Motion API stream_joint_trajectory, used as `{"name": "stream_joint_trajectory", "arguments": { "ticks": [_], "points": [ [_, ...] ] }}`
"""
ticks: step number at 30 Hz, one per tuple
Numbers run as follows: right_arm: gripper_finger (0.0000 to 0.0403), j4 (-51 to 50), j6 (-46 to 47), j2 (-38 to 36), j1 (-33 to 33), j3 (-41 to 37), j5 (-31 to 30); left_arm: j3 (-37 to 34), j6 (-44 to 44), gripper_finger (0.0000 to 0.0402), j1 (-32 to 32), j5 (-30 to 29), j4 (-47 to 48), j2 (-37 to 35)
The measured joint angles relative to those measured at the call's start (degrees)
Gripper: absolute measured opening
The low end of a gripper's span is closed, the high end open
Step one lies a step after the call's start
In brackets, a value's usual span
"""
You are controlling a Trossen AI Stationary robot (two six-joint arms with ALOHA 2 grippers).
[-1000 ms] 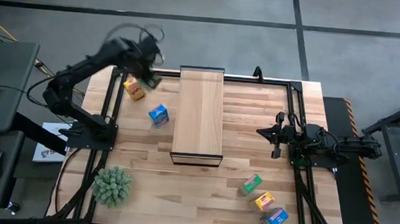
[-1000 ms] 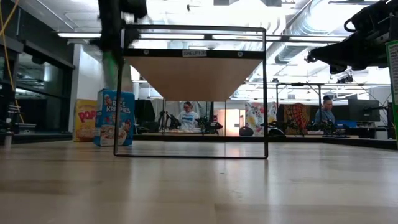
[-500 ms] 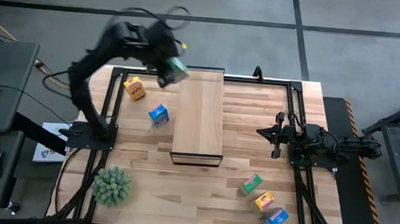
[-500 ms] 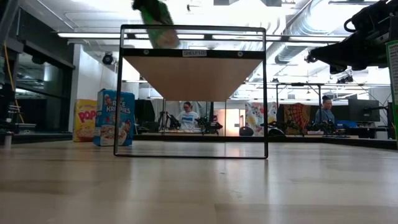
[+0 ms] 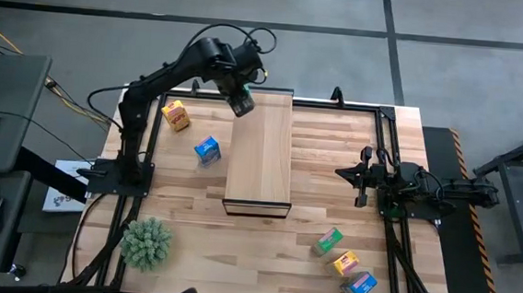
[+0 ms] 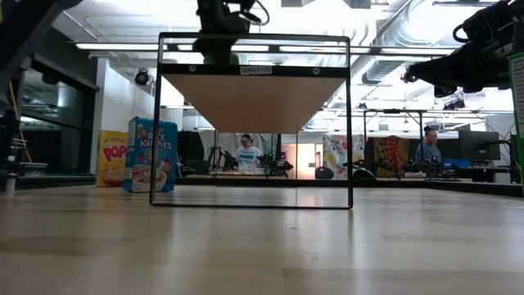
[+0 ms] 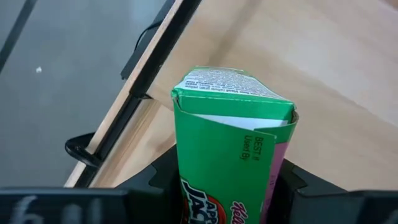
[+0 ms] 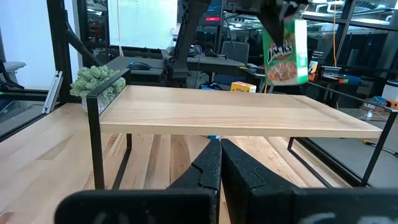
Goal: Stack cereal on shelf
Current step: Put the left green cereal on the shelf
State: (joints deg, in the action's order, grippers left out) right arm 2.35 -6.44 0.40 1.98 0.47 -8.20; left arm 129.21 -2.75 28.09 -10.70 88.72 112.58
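My left gripper (image 5: 241, 99) hangs over the far left corner of the shelf (image 5: 261, 156), shut on a green cereal box (image 7: 227, 143). The right wrist view shows that box (image 8: 286, 53) clear above the pale plank (image 8: 236, 115). A yellow-orange box (image 5: 176, 115) and a blue box (image 5: 207, 149) stand on the table left of the shelf. A green (image 5: 329, 241), a yellow-orange (image 5: 345, 262) and a blue box (image 5: 361, 284) lie near the front right. My right gripper (image 5: 347, 174) waits shut at the table's right, pointing level at the shelf. My left gripper pinches the green box between its two fingers (image 7: 163, 180), one on each of two opposite faces (image 7: 186, 186). The fingers come from above, pointing steeply down. The box hangs below them, nearly upright, its free end (image 7: 230, 84) clear above the shelf.
The shelf stands on a thin black frame (image 6: 155, 123) above the slatted tabletop (image 5: 336, 142). A spiky green plant ball (image 5: 147, 242) sits at the front left. Black rails (image 5: 387, 128) border the table. People sit in the room beyond.
My left gripper has carried the green box from above the table's far left toward the right, rising a little, until it hangs over the shelf's far left corner. The wrist has rolled on the way. The box has stayed in the fingers, clear of everything.
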Motion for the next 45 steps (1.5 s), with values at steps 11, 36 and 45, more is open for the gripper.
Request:
{"name": "stream_joint_trajectory", "arguments": {
  "ticks": [11, 36, 45],
  "points": [
    [0.0000, 0.00, 0.00, 0.00, 0.00, -0.01, 0.01, 0.00, -1.11, 0.0177, 2.21, 7.04, -3.99, 1.25],
    [0.0000, 0.00, 0.00, 0.00, 0.00, 0.00, -0.01, 0.02, -0.66, 0.0227, 4.71, 9.50, -8.26, -4.07],
    [0.0000, 0.00, -0.01, 0.00, 0.00, -0.01, 0.00, 0.02, -0.54, 0.0201, 7.34, 5.57, -9.11, -11.28]
  ]
}}
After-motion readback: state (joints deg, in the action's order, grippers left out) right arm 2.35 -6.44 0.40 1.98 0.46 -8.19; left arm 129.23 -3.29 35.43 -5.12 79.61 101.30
